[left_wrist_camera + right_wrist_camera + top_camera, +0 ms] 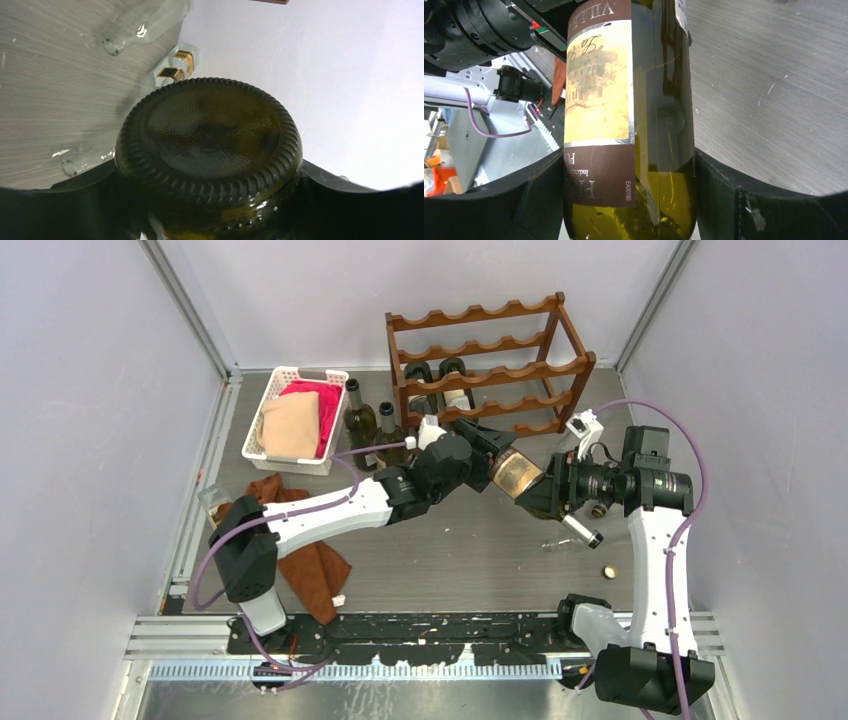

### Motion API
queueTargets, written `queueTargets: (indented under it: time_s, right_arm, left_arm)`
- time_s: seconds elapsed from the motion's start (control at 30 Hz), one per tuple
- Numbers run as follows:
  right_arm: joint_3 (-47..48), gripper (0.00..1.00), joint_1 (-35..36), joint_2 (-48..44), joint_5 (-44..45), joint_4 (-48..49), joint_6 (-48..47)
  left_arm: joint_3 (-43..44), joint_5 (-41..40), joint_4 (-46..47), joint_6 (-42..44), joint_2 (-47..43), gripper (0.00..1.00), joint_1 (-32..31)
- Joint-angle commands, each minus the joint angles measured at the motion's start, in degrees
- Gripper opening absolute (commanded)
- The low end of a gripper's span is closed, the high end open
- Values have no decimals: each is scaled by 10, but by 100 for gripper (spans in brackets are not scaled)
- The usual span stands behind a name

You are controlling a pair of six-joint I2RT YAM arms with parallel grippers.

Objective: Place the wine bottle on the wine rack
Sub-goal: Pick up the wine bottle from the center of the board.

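Observation:
A green wine bottle point(517, 473) with a cream and brown label hangs above the table's middle, base toward the upper left and neck toward the lower right. My left gripper point(497, 462) is shut on its ribbed base point(210, 135), with black fingers point(75, 200) against both sides. My right gripper point(548, 490) is shut on the body point(624, 100) at the neck end of the label, its fingers point(734, 200) pressed on either side. The dark wooden wine rack point(490, 360) stands at the back, just behind both grippers, with two bottles point(440, 375) lying in it.
Two dark bottles point(360, 418) stand left of the rack, next to a white basket point(265, 415) of cloths. A brown cloth point(310, 560) lies under the left arm. A small cork point(608, 571) rests near the right arm. Clear glass pieces point(130, 35) lie on the table.

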Motion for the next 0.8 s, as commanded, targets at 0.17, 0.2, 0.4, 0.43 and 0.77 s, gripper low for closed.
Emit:
queueTargets:
  time_s: [0.17, 0.2, 0.4, 0.43, 0.77]
  right_arm:
    - [9, 25, 5, -12, -3, 53, 41]
    - [12, 36, 5, -11, -4, 48, 41]
    - [46, 95, 5, -6, -1, -30, -7]
    - [53, 99, 5, -7, 5, -44, -17]
    - [108, 100, -2, -15, 57, -131, -85]
  left_arm:
    - [-57, -14, 251, 43, -13, 0, 11]
    - [-62, -9, 268, 42, -12, 0, 16]
    - [-52, 23, 292, 86, -22, 0, 41]
    - [-48, 26, 289, 97, -24, 0, 44]
    - [-46, 40, 292, 128, -29, 0, 67]
